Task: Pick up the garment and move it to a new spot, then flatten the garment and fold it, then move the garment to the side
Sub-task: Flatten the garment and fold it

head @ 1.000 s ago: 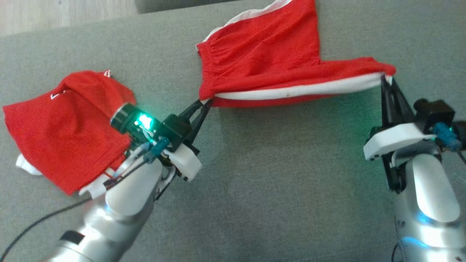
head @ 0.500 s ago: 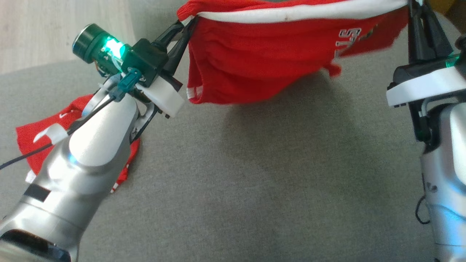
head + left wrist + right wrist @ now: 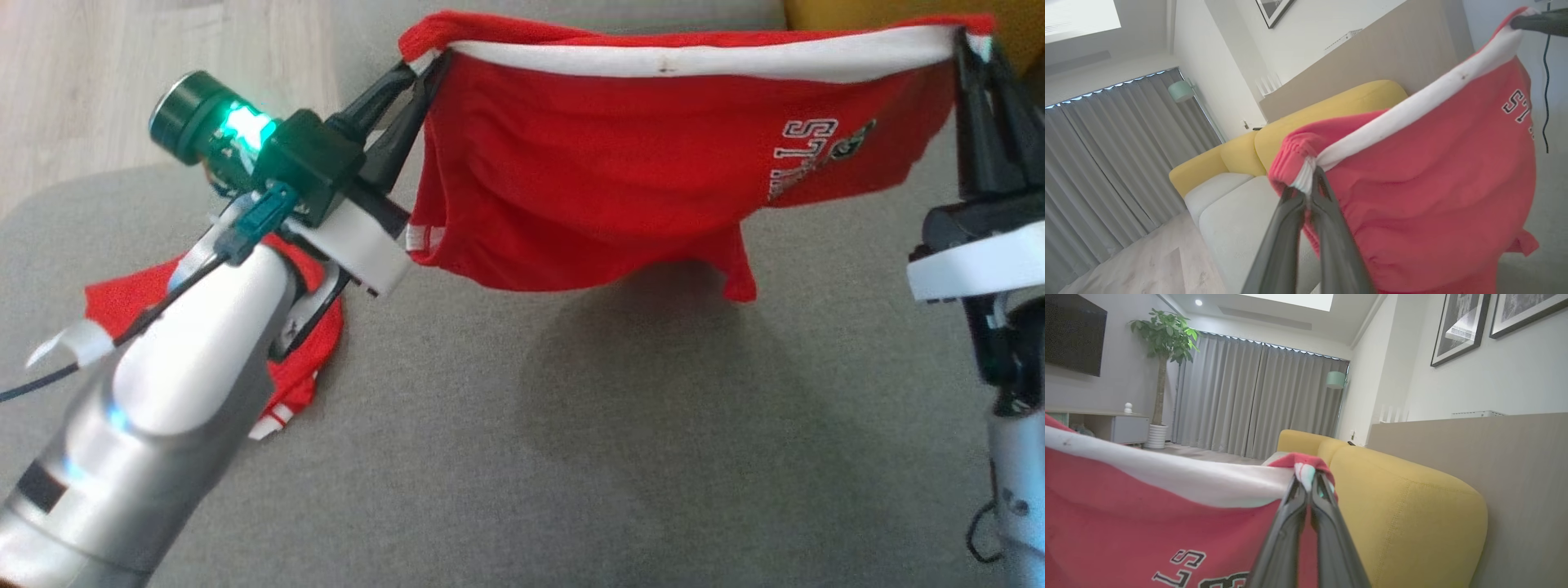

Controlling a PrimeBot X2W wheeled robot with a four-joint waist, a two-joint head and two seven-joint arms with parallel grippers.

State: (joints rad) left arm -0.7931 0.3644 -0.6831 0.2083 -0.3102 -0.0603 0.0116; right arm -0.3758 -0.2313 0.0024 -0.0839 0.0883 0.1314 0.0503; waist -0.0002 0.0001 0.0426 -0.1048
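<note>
Fingers of the left gripper (image 3: 431, 64) are pinched shut on the gathered elastic corner of the red jersey shorts with a white side stripe (image 3: 604, 180). The fingers of the right gripper (image 3: 965, 42) are clamped tight on the opposite end of that same stripe. Between the two grips the shorts hang in the air, pulled out sideways. The white stripe forms the top edge and the red cloth sags below it in a loose curve. Tilted black-and-white lettering (image 3: 804, 155) shows on the red cloth close to the right-hand grip. The lowest flap dangles above the grey woven upholstered surface (image 3: 571, 457), appears clear of it, and throws a soft shadow on it.

A second red garment with white trim (image 3: 122, 298) lies crumpled on the grey surface, partly hidden under the silver left forearm (image 3: 188, 351). Pale wooden floor (image 3: 82, 82) shows past the surface's far left edge.

In the left wrist view the two dark fingers meet on the ruched red-and-white edge, with a yellow sofa (image 3: 1331, 106) and grey curtains (image 3: 1106, 155) behind. In the right wrist view the fingers close on a small red-and-white fold, and the stripe runs away to the left
</note>
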